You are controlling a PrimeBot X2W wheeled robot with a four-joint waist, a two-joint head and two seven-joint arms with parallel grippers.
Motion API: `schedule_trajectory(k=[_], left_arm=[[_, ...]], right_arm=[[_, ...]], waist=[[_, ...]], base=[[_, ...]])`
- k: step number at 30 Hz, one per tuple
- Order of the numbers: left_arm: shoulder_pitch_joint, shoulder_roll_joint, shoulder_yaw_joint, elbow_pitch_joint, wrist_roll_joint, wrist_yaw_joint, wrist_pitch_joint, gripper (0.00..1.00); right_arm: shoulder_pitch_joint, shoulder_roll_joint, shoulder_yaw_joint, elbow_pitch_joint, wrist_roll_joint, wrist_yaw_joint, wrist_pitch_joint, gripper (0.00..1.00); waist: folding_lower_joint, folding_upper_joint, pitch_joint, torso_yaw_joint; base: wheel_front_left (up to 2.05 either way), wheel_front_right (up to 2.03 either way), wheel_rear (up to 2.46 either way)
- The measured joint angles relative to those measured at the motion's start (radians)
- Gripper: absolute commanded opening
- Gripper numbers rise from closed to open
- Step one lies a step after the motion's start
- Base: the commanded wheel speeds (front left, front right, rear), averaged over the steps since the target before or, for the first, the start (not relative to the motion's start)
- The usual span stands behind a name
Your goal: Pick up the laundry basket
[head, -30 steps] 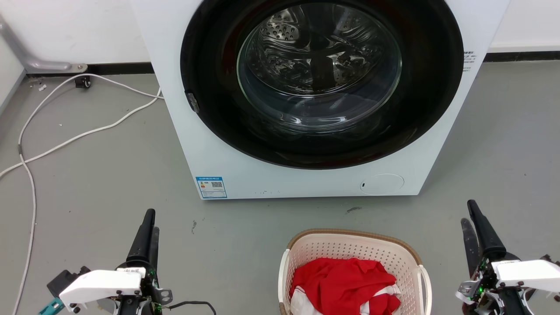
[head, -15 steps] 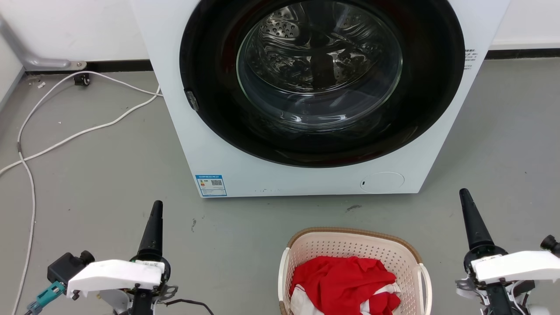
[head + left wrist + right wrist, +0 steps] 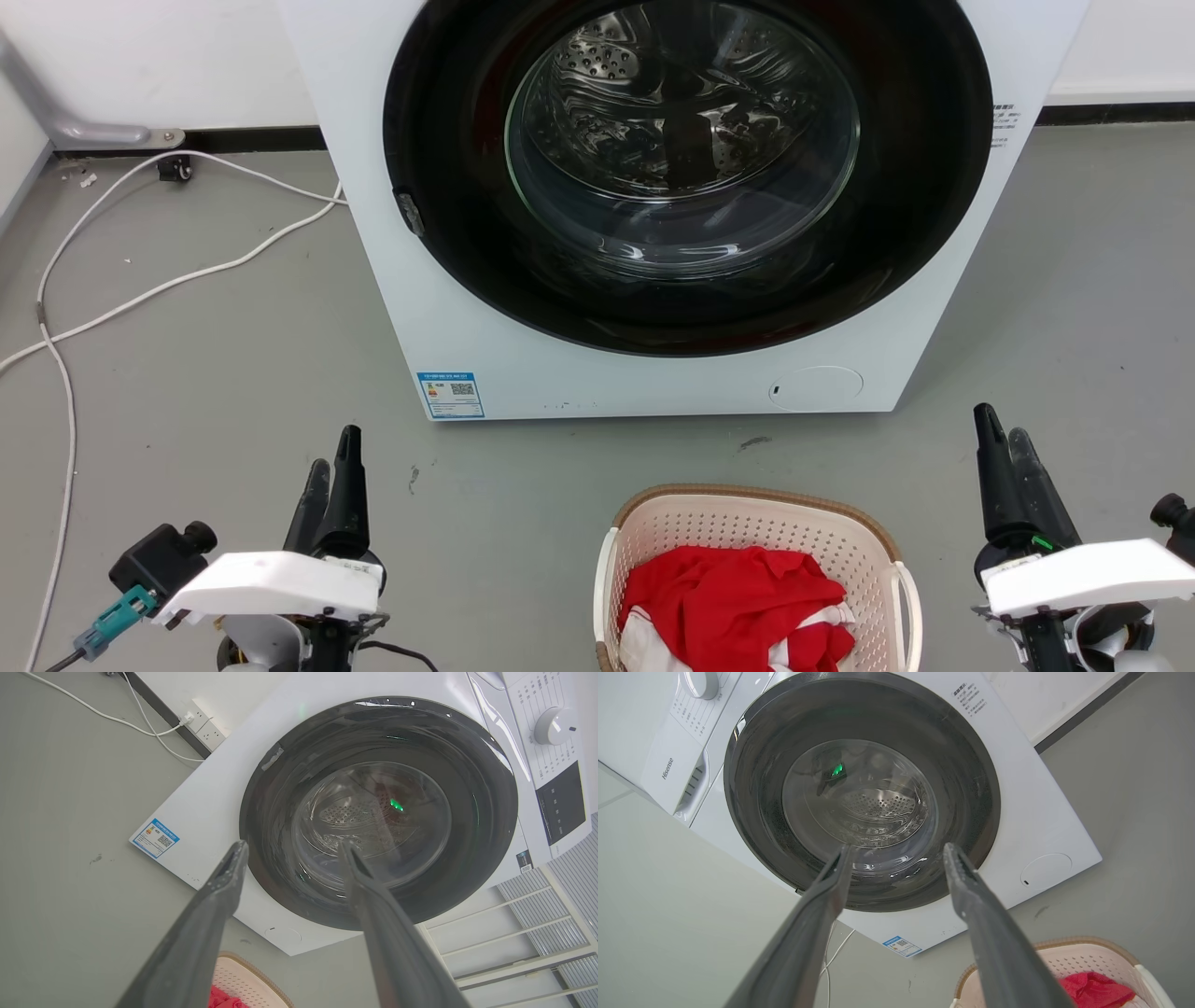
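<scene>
Plainly, nothing is grasped yet: the laundry basket is set on the floor before the washing machine, well apart from the left gripper and right gripper, both spread open and empty. Approach, grasp and lift are judged outstanding.

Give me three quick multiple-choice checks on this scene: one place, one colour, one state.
1. Where is the basket? A on the floor before the washer; B inside it; C atop it.
2. The cloth in the basket is mostly: A blue; B green; C red.
3. The left gripper and right gripper are: A both shut; B both open; C holding the basket.
Key: A, it stands on grey floor before the washer; C, red folds dominate; B, wrist views show each spread, holding nothing.
</scene>
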Motion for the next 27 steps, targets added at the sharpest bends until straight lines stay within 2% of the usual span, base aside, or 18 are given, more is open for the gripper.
schedule_trajectory(k=[27], left_arm=[[0.021,0.001,-0.031,-0.011,0.342,0.022,-0.082,1.0]], right_arm=[[0.037,0.0,0.006,-0.046,-0.385,0.0,-0.082,1.0]], waist=[[0.0,0.0,0.001,0.002]], base=[[0.0,0.0,0.0]])
